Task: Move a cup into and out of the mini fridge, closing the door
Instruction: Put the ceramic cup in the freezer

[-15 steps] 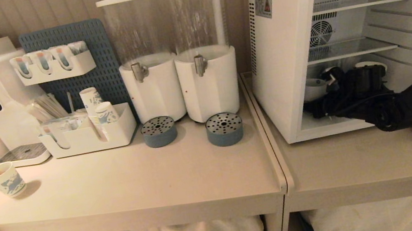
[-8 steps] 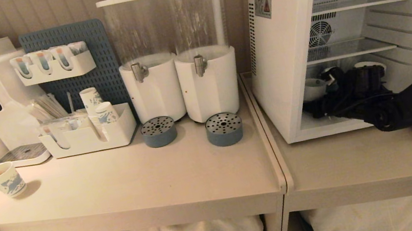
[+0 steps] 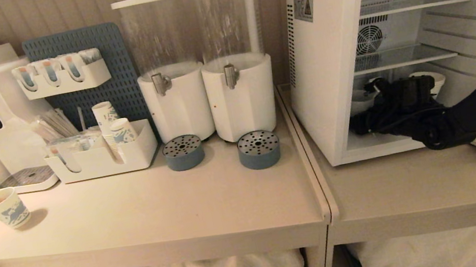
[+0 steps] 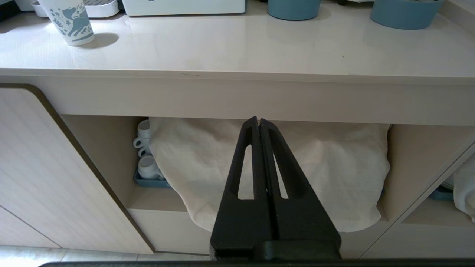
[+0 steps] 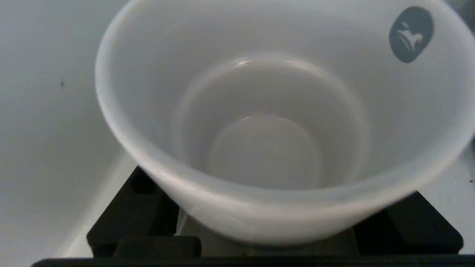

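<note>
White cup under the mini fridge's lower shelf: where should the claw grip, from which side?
Pinch the small white ceramic cup across its round wall, coming level through the white mini fridge's open front, like the right claw: the wire shelf overhead likely rules out top-down entry.

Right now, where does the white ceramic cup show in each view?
Head view: the cup on the mini fridge floor, at the right gripper.
Left wrist view: not in it.
Right wrist view: the cup fills the picture.
Shared landmark: the fridge's white floor, head and right wrist views.
</note>
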Robot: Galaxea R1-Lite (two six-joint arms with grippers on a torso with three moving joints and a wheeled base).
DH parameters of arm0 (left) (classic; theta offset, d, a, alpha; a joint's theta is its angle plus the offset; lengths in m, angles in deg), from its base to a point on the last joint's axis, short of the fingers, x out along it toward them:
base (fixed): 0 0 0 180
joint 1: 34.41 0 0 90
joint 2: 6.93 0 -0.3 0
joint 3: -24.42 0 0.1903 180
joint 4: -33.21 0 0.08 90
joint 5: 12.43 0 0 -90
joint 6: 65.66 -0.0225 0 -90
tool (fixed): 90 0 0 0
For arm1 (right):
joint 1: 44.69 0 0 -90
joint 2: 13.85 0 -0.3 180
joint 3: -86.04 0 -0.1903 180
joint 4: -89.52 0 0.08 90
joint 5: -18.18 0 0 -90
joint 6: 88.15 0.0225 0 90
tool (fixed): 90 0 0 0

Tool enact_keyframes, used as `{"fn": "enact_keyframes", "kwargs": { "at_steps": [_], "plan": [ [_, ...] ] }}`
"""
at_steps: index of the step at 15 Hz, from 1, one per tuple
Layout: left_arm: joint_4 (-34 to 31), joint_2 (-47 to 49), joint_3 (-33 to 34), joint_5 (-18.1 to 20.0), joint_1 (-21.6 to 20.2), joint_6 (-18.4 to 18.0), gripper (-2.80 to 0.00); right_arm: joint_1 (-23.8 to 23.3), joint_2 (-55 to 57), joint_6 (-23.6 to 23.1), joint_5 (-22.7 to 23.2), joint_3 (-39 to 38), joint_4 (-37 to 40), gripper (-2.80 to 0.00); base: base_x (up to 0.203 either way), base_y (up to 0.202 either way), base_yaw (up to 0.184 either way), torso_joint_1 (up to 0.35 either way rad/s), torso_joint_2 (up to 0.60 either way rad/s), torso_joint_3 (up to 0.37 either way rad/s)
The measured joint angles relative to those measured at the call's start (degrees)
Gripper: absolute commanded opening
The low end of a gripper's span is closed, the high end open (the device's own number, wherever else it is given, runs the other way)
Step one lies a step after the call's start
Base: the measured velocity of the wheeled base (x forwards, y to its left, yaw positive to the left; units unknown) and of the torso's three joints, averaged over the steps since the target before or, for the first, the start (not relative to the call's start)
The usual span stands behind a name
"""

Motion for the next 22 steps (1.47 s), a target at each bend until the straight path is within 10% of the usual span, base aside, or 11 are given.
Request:
{"fn": "enact_keyframes", "kwargs": {
  "at_steps": [22],
  "plan": [
    [-0.02, 0.00, 0.04, -0.02, 0.00, -0.03, -2.80, -0.39, -4.60, 0.22, 0.84, -8.10, -0.79, 0.00, 0.000, 0.000, 0.000, 0.000, 0.00, 0.000]
  ]
}}
